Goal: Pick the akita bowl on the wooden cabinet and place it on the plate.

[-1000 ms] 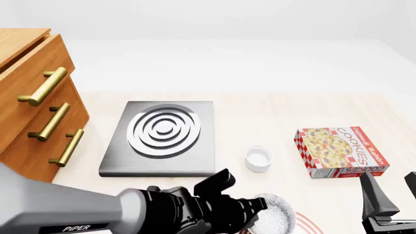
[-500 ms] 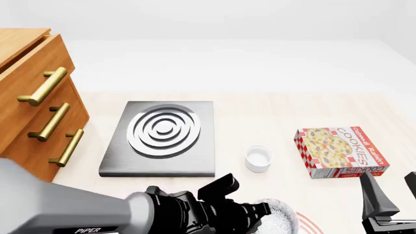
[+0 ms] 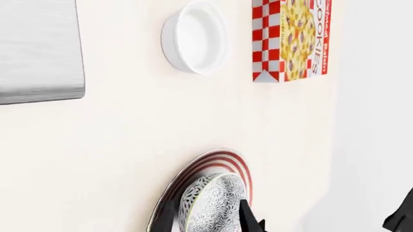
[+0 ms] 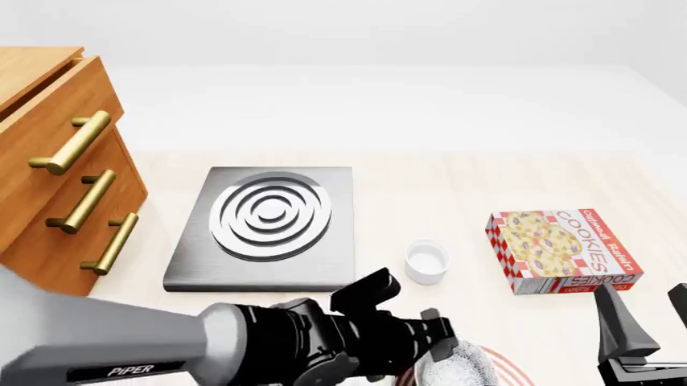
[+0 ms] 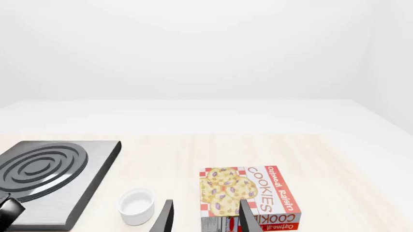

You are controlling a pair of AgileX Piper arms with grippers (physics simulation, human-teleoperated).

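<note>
Pale wooden tabletop (image 4: 451,201), white backdrop. Bottom centre of front view: left hand (image 3: 210,223) open at patterned bowl's rim, bowl over red-ringed plate (image 3: 223,159); whether they touch, cannot tell. Right hand (image 5: 205,217) idle lower right, fingers parted, empty. Wooden cabinet (image 4: 43,161) far left; stove plate (image 4: 269,229), small white cup (image 4: 426,261), cookie box (image 4: 561,249) mid-frame.

Left hand (image 4: 435,342) carried akita bowl (image 4: 459,366) rightward (lower), over plate (image 4: 513,366).
</note>
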